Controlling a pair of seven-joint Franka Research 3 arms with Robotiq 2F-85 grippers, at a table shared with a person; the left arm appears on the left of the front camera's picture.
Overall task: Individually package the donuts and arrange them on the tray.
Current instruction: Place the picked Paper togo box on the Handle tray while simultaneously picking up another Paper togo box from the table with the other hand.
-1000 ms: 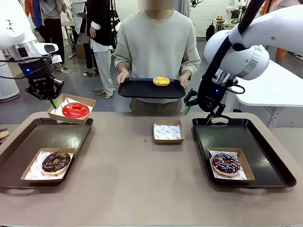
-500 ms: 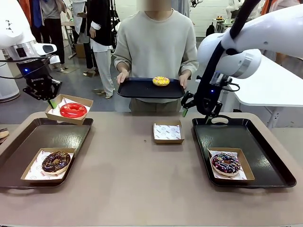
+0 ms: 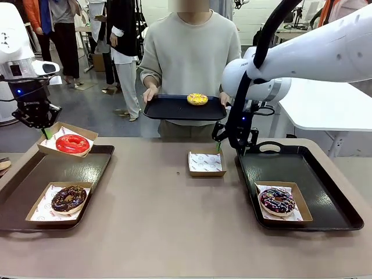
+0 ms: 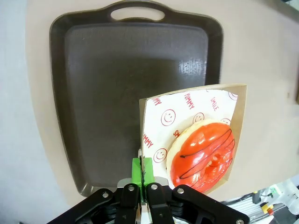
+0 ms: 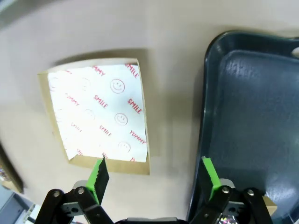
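Jaws of the left gripper clamp one wall of the red donut's box above the tray; held by one edge, it may tip and spill. The right gripper gapes over the empty box.

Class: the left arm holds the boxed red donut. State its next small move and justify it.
Probably bring the box inward and lower it onto the bare far end of the left tray. The left tool is shut on the box wall, the red donut sits inside, the box hangs at the tray's far edge; the chocolate donut fills the near end.
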